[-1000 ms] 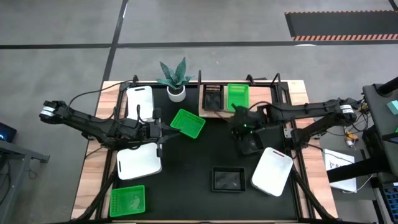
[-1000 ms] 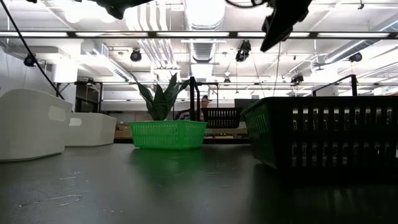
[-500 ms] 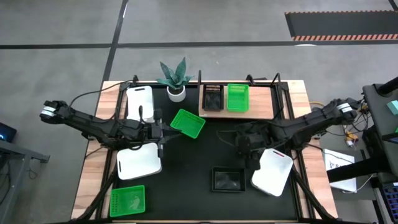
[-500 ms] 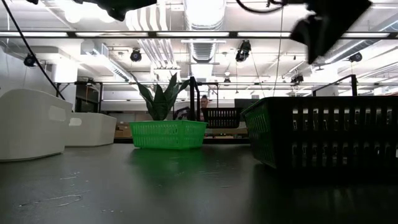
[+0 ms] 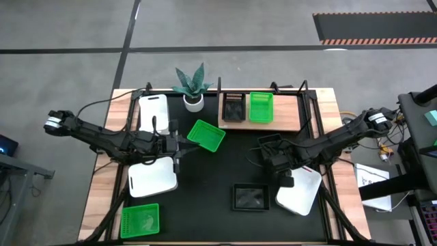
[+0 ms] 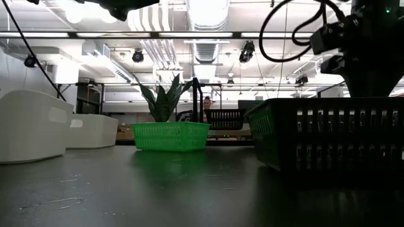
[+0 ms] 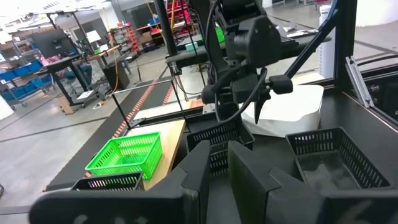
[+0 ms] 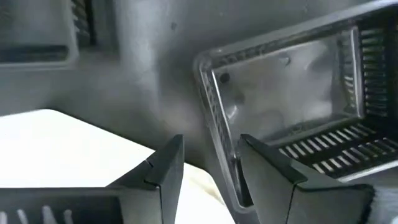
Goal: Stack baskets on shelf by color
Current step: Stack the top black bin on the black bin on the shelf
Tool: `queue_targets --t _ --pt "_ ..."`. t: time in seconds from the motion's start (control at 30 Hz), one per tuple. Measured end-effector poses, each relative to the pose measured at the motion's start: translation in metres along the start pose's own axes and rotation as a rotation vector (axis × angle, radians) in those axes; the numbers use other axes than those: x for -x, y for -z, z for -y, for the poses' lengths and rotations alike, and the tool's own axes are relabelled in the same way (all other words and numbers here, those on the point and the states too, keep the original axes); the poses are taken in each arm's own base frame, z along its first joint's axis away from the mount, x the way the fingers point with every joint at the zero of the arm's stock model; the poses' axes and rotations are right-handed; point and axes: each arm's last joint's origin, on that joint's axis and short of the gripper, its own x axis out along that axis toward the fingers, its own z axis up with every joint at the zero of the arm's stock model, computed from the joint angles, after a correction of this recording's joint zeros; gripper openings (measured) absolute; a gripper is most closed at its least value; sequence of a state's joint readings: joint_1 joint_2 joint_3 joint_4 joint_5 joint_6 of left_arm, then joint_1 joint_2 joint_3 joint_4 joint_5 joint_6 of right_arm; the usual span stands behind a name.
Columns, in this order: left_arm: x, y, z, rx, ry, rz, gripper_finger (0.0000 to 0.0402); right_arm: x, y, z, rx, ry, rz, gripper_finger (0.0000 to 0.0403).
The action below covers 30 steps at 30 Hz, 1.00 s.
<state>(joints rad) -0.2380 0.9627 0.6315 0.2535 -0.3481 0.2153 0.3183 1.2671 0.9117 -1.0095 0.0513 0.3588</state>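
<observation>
Big open workshop behind, black tabletop [image 5: 225,164] in front, and the shelf [image 5: 287,113] sits upper centre of the high view w/ one black shelf basket [image 5: 233,108] and one green shelf basket [image 5: 261,106] side by side on it.

Right gripper [image 5: 281,166] is right of centre in the high view, fingers apart, nothing in them. In its wrist view the rim of a black basket [image 8: 292,106] runs up into the gap between them, w/ a white basket [image 8: 68,143] just beside. Two loose black ones are close by in the high view, the centre-right basket [image 5: 270,143] and the lower-centre basket [image 5: 250,197]. We can't say 100% which one it's lined up on.

So imo we're at the grab-a-black-basket step. To do it well we'd:
- drop straight down so one finger goes inside the wall and one outside
- keep the outer finger off the white basket, they're v close
- pinch a wall mid-span, not a corner, so it hangs level
- lift clear before swinging up-frame, then nest it squarely into the black one on the shelf, not the green

Left gripper [image 5: 176,147] waits left of centre, between the loose green basket [image 5: 206,135] and the left white basket [image 5: 153,176]. Can't tell its state, but nothing seems to be in it.
</observation>
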Motion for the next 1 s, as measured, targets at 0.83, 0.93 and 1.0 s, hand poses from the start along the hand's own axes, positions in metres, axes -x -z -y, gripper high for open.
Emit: queue_targets --t 0.83,0.93,1.0 --pt "0.000 0.000 0.000 -0.001 0.000 -0.001 0.0041 -0.027 0.008 0.005 0.001 0.054 0.041 0.0122" --pt "0.000 0.000 0.000 -0.002 0.000 -0.001 0.0041 -0.027 0.007 0.005 0.013 0.054 0.042 0.0082" --pt "0.000 0.000 0.000 -0.002 0.000 -0.001 0.0041 -0.027 0.007 0.005 0.032 0.054 0.043 0.0051"
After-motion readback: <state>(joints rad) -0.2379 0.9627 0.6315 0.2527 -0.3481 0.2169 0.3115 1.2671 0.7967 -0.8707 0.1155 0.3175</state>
